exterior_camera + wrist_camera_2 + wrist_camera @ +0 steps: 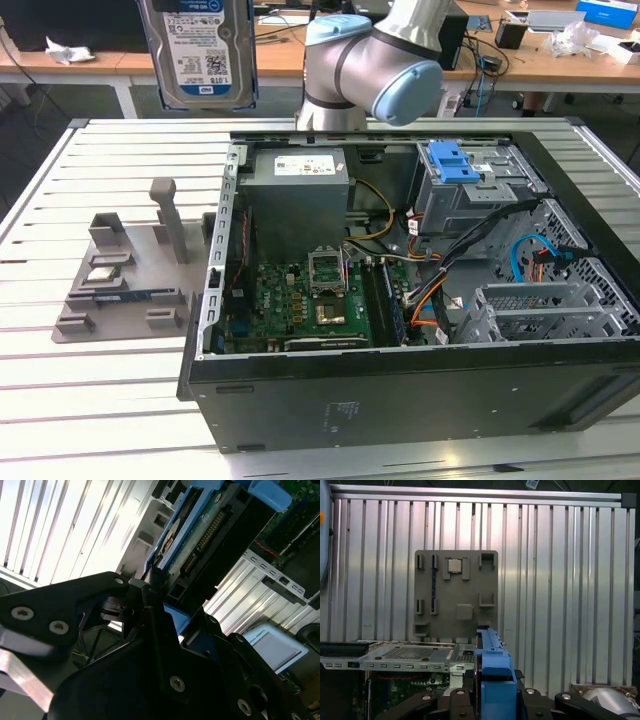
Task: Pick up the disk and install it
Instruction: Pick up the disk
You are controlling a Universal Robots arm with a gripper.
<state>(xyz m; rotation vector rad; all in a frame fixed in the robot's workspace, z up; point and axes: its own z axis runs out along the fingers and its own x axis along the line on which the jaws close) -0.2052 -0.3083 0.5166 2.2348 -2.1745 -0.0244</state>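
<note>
The disk [200,50], silver with a white-and-blue barcode label and blue side rails, hangs upright high above the slatted table, left of the arm's elbow [385,65] in the exterior view. In the second wrist view my gripper [155,587] is shut on the disk [192,535], black fingers [150,605] pressing on its blue rails. The first wrist view looks along the disk's blue rail edge [492,672] from between the jaws of the gripper [495,697], with the grey parts fixture [456,592] far below.
The open computer case [215,300] lies on the table with its motherboard [300,300], grey power-supply box [298,190] and a metal drive cage with a blue latch [455,160]. A grey fixture [120,280] holding small parts sits at the exterior view's left.
</note>
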